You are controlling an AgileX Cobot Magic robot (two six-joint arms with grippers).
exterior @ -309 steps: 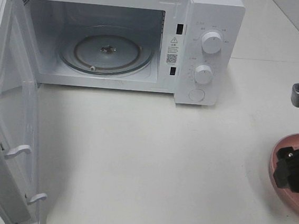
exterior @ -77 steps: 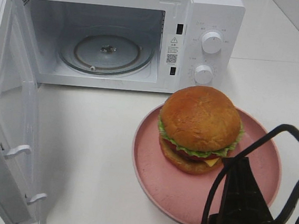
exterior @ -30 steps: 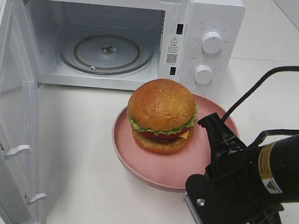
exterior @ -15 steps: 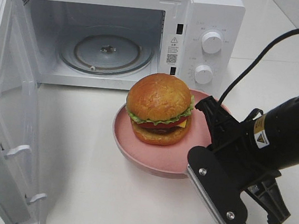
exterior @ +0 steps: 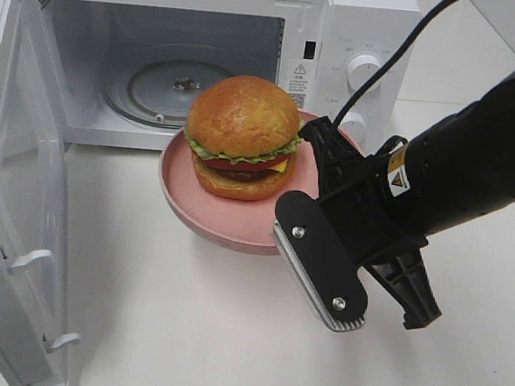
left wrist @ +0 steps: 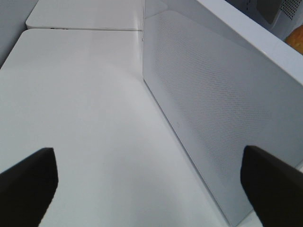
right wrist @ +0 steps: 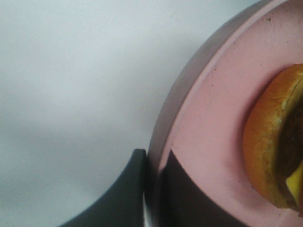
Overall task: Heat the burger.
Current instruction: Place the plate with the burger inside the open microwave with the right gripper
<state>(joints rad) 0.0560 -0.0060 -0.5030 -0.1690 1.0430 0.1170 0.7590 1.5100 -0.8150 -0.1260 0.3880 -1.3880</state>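
The left gripper [left wrist: 150, 189] hangs spread and empty beside a white perforated panel, apparently the open door [exterior: 15, 197] of the microwave [exterior: 369, 30]. Inside, the glass turntable [exterior: 153, 92] is bare. The burger [exterior: 243, 123] sits on the pink plate [exterior: 196, 219], which looks lifted off the bench [exterior: 180, 332] at the cavity's mouth. The right gripper [right wrist: 152, 198] pinches the plate's rim. Left to do, I judge: set the plate on the turntable, let go, shut the door and turn the dials [exterior: 364, 71].

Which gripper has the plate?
The right gripper: its jaws are shut on the rim of the pink plate, with the burger on it. The left gripper stands open with nothing between its jaws.
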